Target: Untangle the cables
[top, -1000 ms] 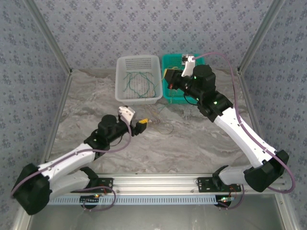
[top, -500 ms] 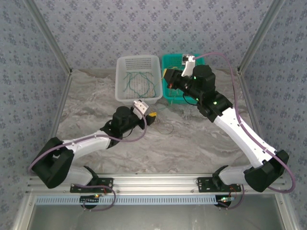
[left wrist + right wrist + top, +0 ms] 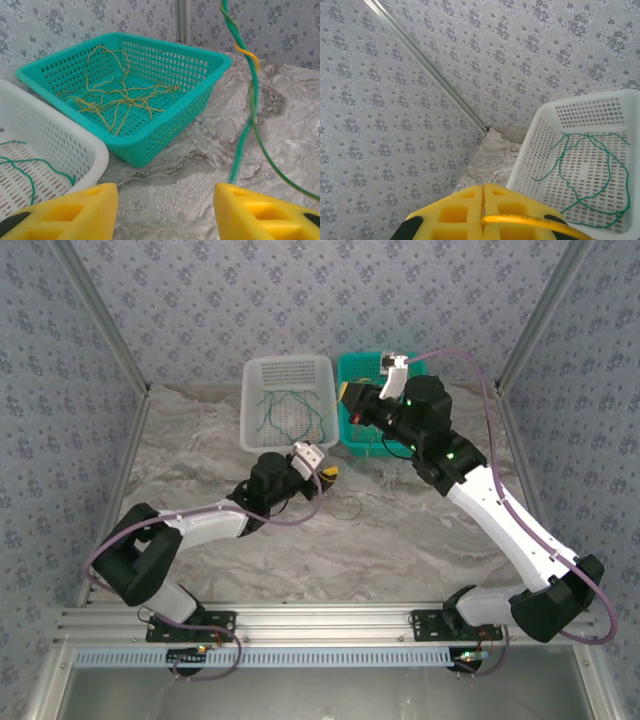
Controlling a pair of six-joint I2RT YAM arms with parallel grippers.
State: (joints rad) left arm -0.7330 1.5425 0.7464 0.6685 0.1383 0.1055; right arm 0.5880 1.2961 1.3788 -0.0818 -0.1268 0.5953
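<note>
Two robot arms work over a marbled table, and we judge the sorting well along but not finished. Ahead of the left gripper (image 3: 165, 202) and to its left sits a white basket (image 3: 55, 145) holding loose green cables (image 3: 288, 412). Straight ahead of it, touching the white one, is a teal basket (image 3: 150, 137) with a loose heap of yellow cables (image 3: 117, 100). What is left, as far as we can see, is a twisted pair (image 3: 255, 95), one green strand wound around one yellow, hanging down just above the left gripper's right-hand finger. There is also a thin dark loop (image 3: 336, 508) lying on the table near that gripper, on its near side. The left gripper's yellow jaws stand about halfway apart with nothing between them. We cannot tell whether the hanging pair touches its finger. The right gripper (image 3: 483, 200) is raised over the gap between the two baskets. Its jaws are pressed tight together, with a yellow strand (image 3: 520, 219) crossing just below them. We judge that it is pinching the top of the twisted pair, holding it up so the two colours can be pulled apart.
</note>
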